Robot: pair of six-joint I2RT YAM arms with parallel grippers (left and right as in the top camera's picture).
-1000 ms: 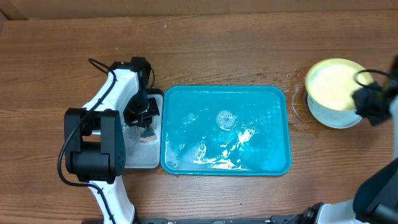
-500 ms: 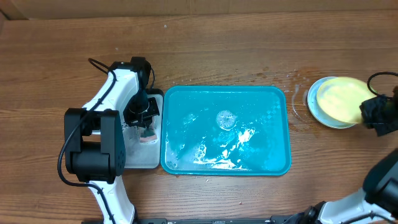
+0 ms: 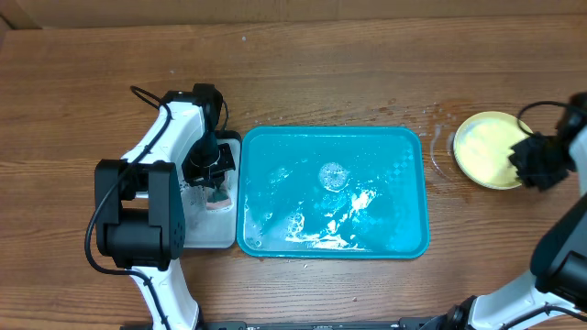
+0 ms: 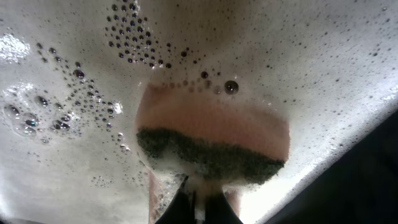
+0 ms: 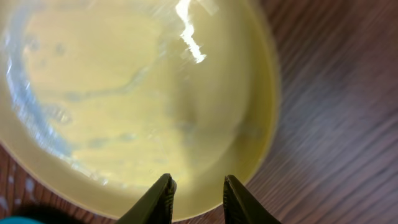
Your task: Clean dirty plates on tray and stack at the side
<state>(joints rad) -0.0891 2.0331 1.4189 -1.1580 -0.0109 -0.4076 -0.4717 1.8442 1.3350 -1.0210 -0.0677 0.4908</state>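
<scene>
We see the right tool [image 5: 198,186] released, fingers apart just above the yellow-green plate [image 3: 481,148], far right of the frame on the worktop [image 3: 367,73]. The wet teal tray [image 3: 275,156] sits mid-frame. The left tool [image 3: 216,174] is clenched on a sponge [image 4: 211,134].

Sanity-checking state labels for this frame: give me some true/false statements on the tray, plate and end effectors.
1. The teal tray holds no plate. True.
2. The yellow-green plate lies left of the tray. False: it lies to the tray's right.
3. The right end effector is open over the plate's rim. True.
4. The left end effector is over the teal tray. False: it is over the small grey tray, shut on a sponge.
</scene>
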